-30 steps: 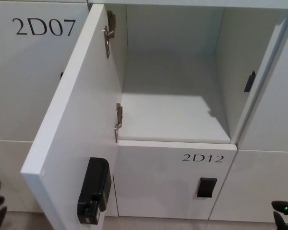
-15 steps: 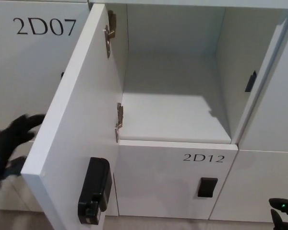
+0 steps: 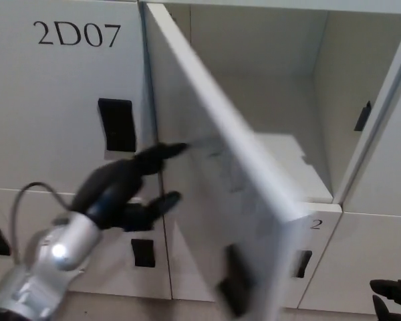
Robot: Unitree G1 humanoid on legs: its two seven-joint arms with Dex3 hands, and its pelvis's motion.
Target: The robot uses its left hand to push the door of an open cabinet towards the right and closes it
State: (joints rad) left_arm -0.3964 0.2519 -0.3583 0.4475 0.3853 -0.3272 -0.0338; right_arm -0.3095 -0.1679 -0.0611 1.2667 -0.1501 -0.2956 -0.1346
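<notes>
Half closed: my left robot hand (image 3: pixel 123 190) is swinging the cabinet door (image 3: pixel 234 200) rightward.

A second ago that robot hand was barely in view at the lower left and the door stood wide open, showing its inner face and lock; now the hand has come up behind the door, fingers (image 3: pixel 162 151) spread and holding nothing, fingertips against the outer face. The door has swung partway across the open compartment (image 3: pixel 281 87), is motion-blurred, and its free edge now points toward me. I judge the push is working and needs to carry on rightward until the door meets the frame above the door marked 2D12. My right robot hand (image 3: pixel 394 297) shows only at the lower right corner; I cannot tell how its fingers are set.
</notes>
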